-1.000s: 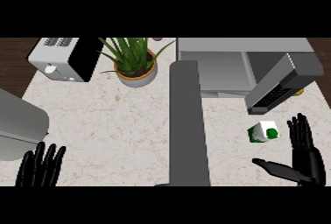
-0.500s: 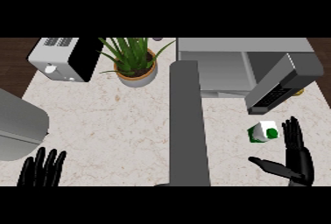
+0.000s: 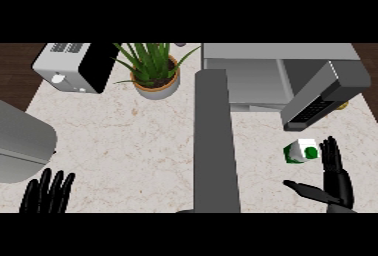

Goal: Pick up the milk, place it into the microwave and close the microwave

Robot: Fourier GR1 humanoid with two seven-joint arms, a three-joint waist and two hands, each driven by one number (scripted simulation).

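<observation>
milk (image 3: pixel 300 151) | right hand (image 3: pixel 334 181) beside it, fingers spread, holding nothing | wrap carton squarely before lifting

We look down on a pale marbled worktop (image 3: pixel 125 140). A white and black toaster (image 3: pixel 74 67) stands at its far left corner, with a potted plant (image 3: pixel 153 72) just beside it. Dark wooden floor (image 3: pixel 18 62) shows beyond the left edge.
</observation>
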